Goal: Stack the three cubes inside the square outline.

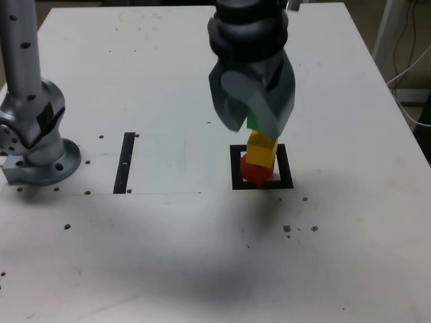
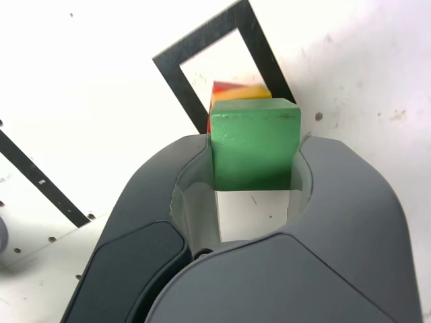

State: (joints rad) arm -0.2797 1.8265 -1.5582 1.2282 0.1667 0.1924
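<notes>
Standing inside the square outline [image 1: 235, 168]: red cube [image 1: 254, 172] at bottom, yellow cube [image 1: 262, 149] on it; green cube [image 2: 254, 143] still held above them. Gripper [image 2: 254, 176]: jaws grip the green cube's sides. Handling, judged: light, rigid, smooth blocks; take by opposite flat faces.

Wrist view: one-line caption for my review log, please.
Grey gripper holding the small green cube above the yellow cube and red cube stacked over the black square outline.
</notes>
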